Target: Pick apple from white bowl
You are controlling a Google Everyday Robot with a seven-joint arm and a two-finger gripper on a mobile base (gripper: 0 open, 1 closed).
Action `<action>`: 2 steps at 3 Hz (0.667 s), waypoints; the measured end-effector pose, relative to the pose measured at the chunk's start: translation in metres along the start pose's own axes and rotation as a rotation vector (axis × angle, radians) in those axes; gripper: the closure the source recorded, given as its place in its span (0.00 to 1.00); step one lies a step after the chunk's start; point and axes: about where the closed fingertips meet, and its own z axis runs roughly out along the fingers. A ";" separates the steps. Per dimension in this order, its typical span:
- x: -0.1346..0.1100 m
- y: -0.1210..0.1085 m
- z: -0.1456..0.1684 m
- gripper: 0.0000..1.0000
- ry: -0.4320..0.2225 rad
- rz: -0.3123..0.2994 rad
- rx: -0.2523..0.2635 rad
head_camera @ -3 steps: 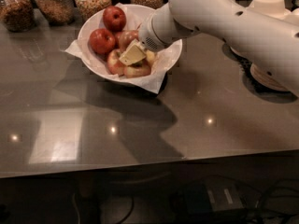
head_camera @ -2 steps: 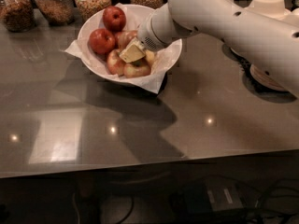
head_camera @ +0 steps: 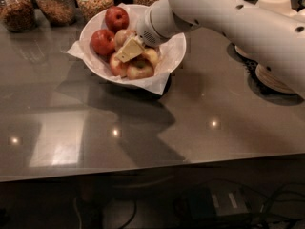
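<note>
Squarely over white bowl [head_camera: 175, 51], tool [head_camera: 128, 49]; apple [head_camera: 121, 35] just beside it.

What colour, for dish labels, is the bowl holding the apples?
Plain white; camera view shows the white bowl, gripper inside it.

We see a smooth, shiny grey tabletop [head_camera: 200, 128] that mirrors the lights. The white bowl [head_camera: 177, 46] looks smooth, and crinkly paper [head_camera: 75, 51] lines it. The apple [head_camera: 122, 35] has a soft shine. The pale, matt tool [head_camera: 129, 49] sits over the bowl's middle. Clear glass jars [head_camera: 56, 4] stand at eleven o'clock.
</note>
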 end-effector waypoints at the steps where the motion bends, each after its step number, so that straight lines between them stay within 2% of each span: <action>1: -0.014 -0.004 -0.010 1.00 -0.017 -0.021 0.005; 2: -0.033 -0.011 -0.036 1.00 -0.042 -0.063 0.013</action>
